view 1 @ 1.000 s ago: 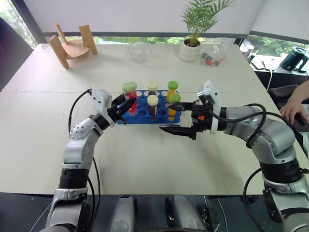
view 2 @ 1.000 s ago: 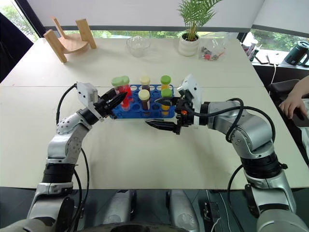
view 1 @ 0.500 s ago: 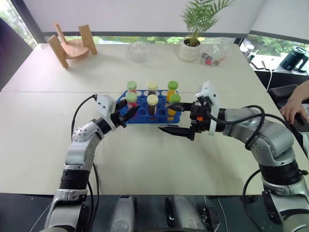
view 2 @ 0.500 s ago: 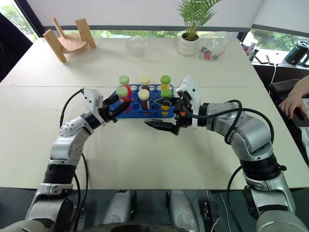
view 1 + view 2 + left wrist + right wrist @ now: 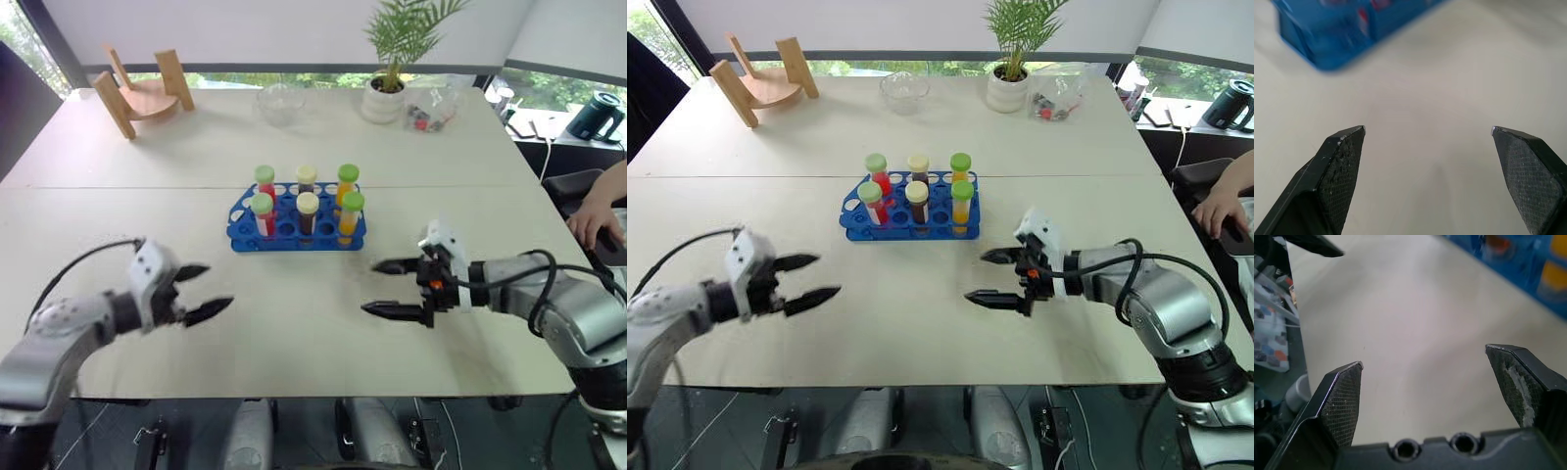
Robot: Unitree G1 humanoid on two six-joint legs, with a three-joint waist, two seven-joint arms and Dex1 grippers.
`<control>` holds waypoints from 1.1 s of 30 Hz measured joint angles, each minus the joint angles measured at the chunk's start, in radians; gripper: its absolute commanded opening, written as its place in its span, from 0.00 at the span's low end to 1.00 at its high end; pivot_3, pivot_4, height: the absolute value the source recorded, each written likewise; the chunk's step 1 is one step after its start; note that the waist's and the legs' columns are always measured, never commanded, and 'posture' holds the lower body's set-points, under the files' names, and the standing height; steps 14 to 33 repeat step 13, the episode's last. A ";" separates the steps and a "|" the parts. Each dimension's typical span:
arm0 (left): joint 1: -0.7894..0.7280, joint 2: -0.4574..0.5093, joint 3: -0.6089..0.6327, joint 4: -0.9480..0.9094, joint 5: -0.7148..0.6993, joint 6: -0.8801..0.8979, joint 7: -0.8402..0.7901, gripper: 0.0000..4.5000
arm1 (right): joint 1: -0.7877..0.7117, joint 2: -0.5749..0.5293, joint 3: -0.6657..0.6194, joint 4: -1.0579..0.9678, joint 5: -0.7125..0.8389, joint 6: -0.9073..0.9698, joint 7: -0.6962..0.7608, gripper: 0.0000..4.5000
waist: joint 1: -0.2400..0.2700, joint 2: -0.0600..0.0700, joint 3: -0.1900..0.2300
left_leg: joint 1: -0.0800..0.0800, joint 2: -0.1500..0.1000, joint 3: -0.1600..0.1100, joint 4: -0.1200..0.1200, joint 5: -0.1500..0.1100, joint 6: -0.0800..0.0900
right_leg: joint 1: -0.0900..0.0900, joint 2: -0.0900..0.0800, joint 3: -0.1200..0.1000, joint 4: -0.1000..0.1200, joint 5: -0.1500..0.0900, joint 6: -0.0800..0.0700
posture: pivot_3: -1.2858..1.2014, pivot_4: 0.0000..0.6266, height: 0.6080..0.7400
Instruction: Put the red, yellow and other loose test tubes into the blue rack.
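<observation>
The rack [image 5: 297,224] stands upright near the middle of the table [image 5: 294,333], and six capped tubes stand in its holes in two rows of three. In the near row, from the robot's left, are a red tube [image 5: 262,212] with a green cap, a brown tube [image 5: 307,211] with a cream cap, and a yellow tube [image 5: 351,215] with a green cap. The far row repeats the order: a second red tube [image 5: 265,182], a second brown tube [image 5: 307,179] and a second yellow tube [image 5: 347,183].

Both arms are clear of the rack and low over the near part of the table. The left gripper [image 5: 199,292] is well apart from the rack on its left, its fingers spread wide and holding nothing. The right gripper [image 5: 394,288] is to the right and nearer than the rack, also wide and empty; the two point toward each other.

At the table's far edge are a wooden stand [image 5: 145,91], a glass bowl [image 5: 282,104], a potted plant [image 5: 390,86] and a clear bag [image 5: 431,111] of small items. A person's hand [image 5: 592,220] rests at the right edge.
</observation>
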 measured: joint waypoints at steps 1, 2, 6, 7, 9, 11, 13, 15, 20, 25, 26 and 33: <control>0.015 0.000 0.003 -0.016 -0.003 0.000 -0.003 0.95 | 0.001 0.003 0.006 0.005 -0.007 -0.006 0.006 0.98 | 0.002 0.000 0.000 | 0.000 0.000 0.000 0.001 0.000 0.000 | 0.000 0.000 0.000 0.000 0.000 0.000 | 0.52 0.24 1.00; 0.030 -0.001 0.003 -0.026 -0.004 -0.001 -0.002 0.95 | 0.001 0.007 0.008 0.007 -0.009 -0.013 0.009 0.98 | 0.002 0.000 0.000 | 0.000 0.000 0.000 0.002 0.000 0.000 | 0.000 0.000 0.000 0.000 0.000 0.000 | 0.52 0.24 1.00; 0.039 -0.033 0.001 -0.031 -0.003 -0.001 0.031 0.95 | -0.002 0.031 0.023 0.031 -0.033 -0.029 0.016 0.98 | 0.001 0.000 0.000 | 0.000 0.000 0.001 0.002 0.000 0.000 | 0.000 0.000 0.001 0.000 0.000 0.000 | 0.52 0.24 1.00; 0.039 -0.041 0.000 -0.031 -0.003 -0.001 0.039 0.95 | -0.004 0.037 0.032 0.040 -0.039 -0.030 0.018 0.98 | 0.001 0.000 0.000 | 0.000 0.000 0.001 0.001 0.000 0.000 | 0.000 0.000 0.001 0.000 0.000 0.000 | 0.52 0.24 1.00; 0.038 -0.053 -0.003 -0.031 -0.004 0.000 0.048 0.95 | -0.009 0.047 0.046 0.051 -0.048 -0.030 0.021 0.98 | 0.001 0.000 0.000 | 0.000 0.000 0.001 0.000 0.000 0.000 | -0.001 0.000 0.001 0.000 0.000 0.000 | 0.52 0.24 1.00; 0.038 -0.062 -0.003 -0.031 -0.008 0.004 0.056 0.95 | -0.022 0.051 0.051 0.056 -0.055 -0.030 0.024 0.98 | 0.001 0.000 0.000 | 0.000 0.000 0.001 0.000 0.000 0.001 | -0.001 0.001 0.001 0.000 0.000 0.001 | 0.52 0.24 1.00; 0.034 -0.068 -0.003 -0.031 -0.012 0.008 0.067 0.95 | -0.033 0.054 0.050 0.057 -0.057 -0.030 0.026 0.98 | 0.001 0.000 0.000 | 0.000 0.001 0.001 -0.001 -0.001 0.001 | -0.001 0.001 0.001 0.000 0.000 0.001 | 0.52 0.24 1.00; 0.034 -0.068 -0.003 -0.031 -0.012 0.008 0.067 0.95 | -0.033 0.054 0.050 0.057 -0.057 -0.030 0.026 0.98 | 0.001 0.000 0.000 | 0.000 0.001 0.001 -0.001 -0.001 0.001 | -0.001 0.001 0.001 0.000 0.000 0.001 | 0.52 0.24 1.00; 0.034 -0.068 -0.003 -0.031 -0.012 0.008 0.067 0.95 | -0.033 0.054 0.050 0.057 -0.057 -0.030 0.026 0.98 | 0.001 0.000 0.000 | 0.000 0.001 0.001 -0.001 -0.001 0.001 | -0.001 0.001 0.001 0.000 0.000 0.001 | 0.52 0.24 1.00; 0.034 -0.068 -0.003 -0.031 -0.012 0.008 0.067 0.95 | -0.033 0.054 0.050 0.057 -0.057 -0.030 0.026 0.98 | 0.001 0.000 0.000 | 0.000 0.001 0.001 -0.001 -0.001 0.001 | -0.001 0.001 0.001 0.000 0.000 0.001 | 0.52 0.24 1.00; 0.034 -0.068 -0.003 -0.031 -0.012 0.008 0.067 0.95 | -0.033 0.054 0.050 0.057 -0.057 -0.030 0.026 0.98 | 0.001 0.000 0.000 | 0.000 0.001 0.001 -0.001 -0.001 0.001 | -0.001 0.001 0.001 0.000 0.000 0.001 | 0.52 0.24 1.00; 0.034 -0.068 -0.003 -0.031 -0.012 0.008 0.067 0.95 | -0.033 0.054 0.050 0.057 -0.057 -0.030 0.026 0.98 | 0.001 0.000 0.000 | 0.000 0.001 0.001 -0.001 -0.001 0.001 | -0.001 0.001 0.001 0.000 0.000 0.001 | 0.52 0.24 1.00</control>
